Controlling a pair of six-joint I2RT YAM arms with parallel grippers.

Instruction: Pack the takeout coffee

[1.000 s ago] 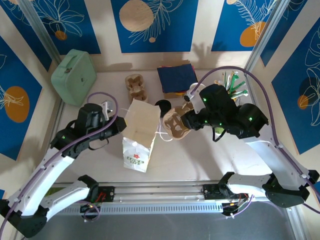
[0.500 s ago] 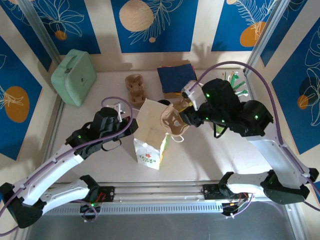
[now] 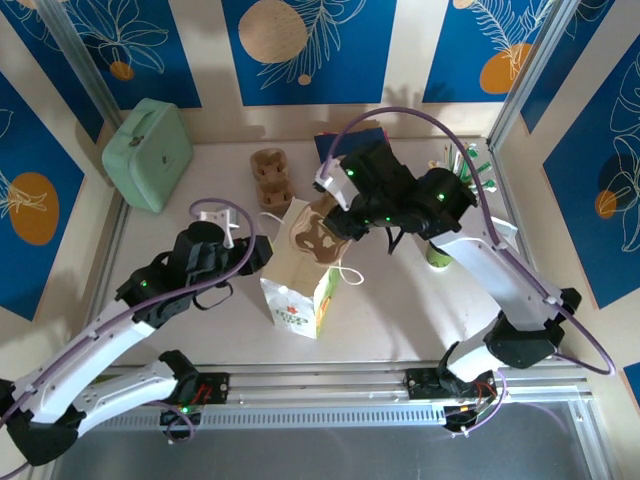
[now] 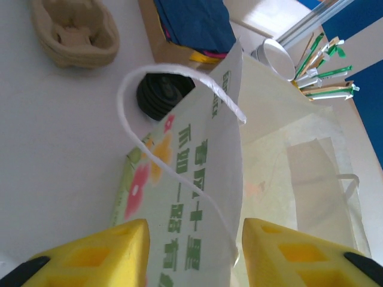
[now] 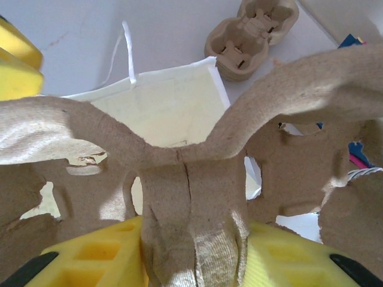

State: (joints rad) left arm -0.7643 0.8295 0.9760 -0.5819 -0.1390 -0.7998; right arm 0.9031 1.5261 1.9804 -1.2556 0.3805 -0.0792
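Note:
A white paper bag (image 3: 298,292) with green print stands open at mid-table. My right gripper (image 3: 338,222) is shut on a brown pulp cup carrier (image 3: 314,238) and holds it tilted over the bag's mouth. In the right wrist view the carrier (image 5: 191,179) is pinched between the yellow fingers (image 5: 90,257), with the bag's opening (image 5: 161,113) behind it. My left gripper (image 4: 191,251) is open, and the bag's wall (image 4: 197,173) lies between its fingers. My left gripper (image 3: 252,256) sits at the bag's left side. The lidded coffee cup is partly hidden under my right arm.
A second pulp carrier (image 3: 272,175) lies at the back. A mint case (image 3: 148,152) sits back left. Navy napkins (image 4: 191,21), a stack of black lids (image 4: 164,95), white cups (image 4: 275,54) and green-wrapped straws (image 3: 470,168) crowd the back right.
My right arm has swung left, bringing the carrier from beside the bag to over its mouth. The left arm and the bag shifted a little to the right, and the bag now stands more upright.

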